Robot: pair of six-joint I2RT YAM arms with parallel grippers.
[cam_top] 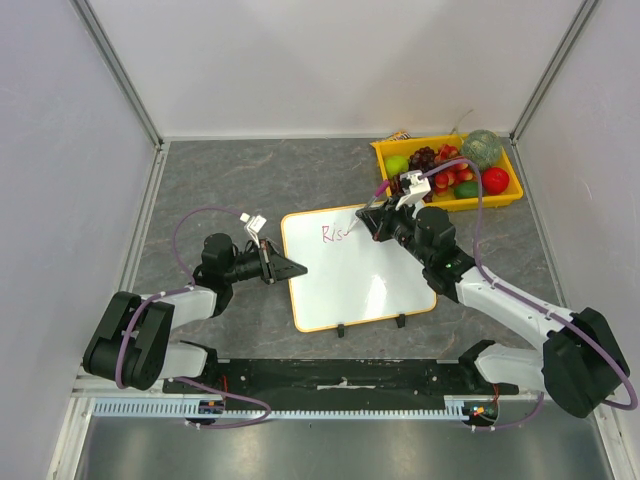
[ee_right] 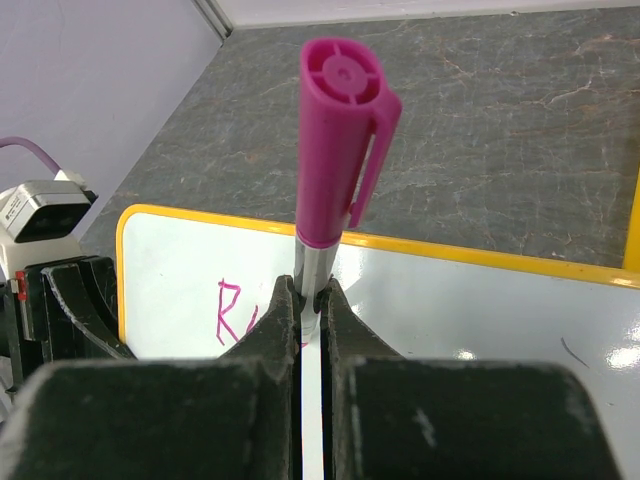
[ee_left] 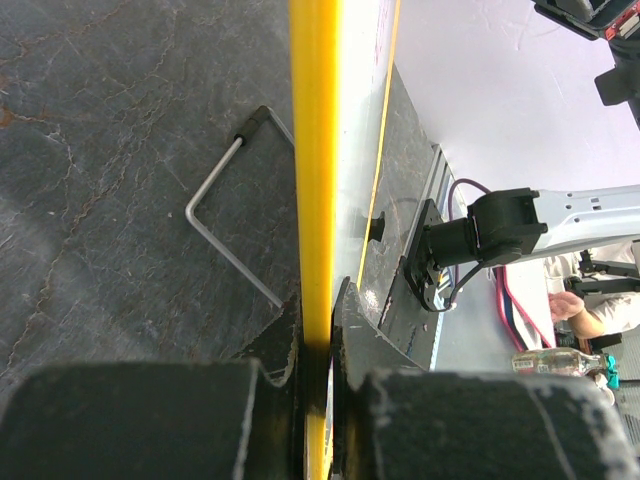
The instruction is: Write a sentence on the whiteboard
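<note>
Sentence (cam_top: 333, 234) was barely begun: only "Ris" on whiteboard (cam_top: 370, 290). Your left gripper (ee_left: 318, 320) pinched board edge; right gripper (ee_right: 310, 300) pinched marker (ee_right: 338, 140). Next job, likely: more letters, soft touch.

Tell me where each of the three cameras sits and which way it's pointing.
Top external: overhead behind the bases, looking down on the whiteboard, the fruit tray and both arms.
Left wrist: along the left gripper, clamped on the board's yellow rim, facing the right arm.
Right wrist: along the right gripper holding the marker, facing the board's lettering.
Shared: all three show the whiteboard.
</note>
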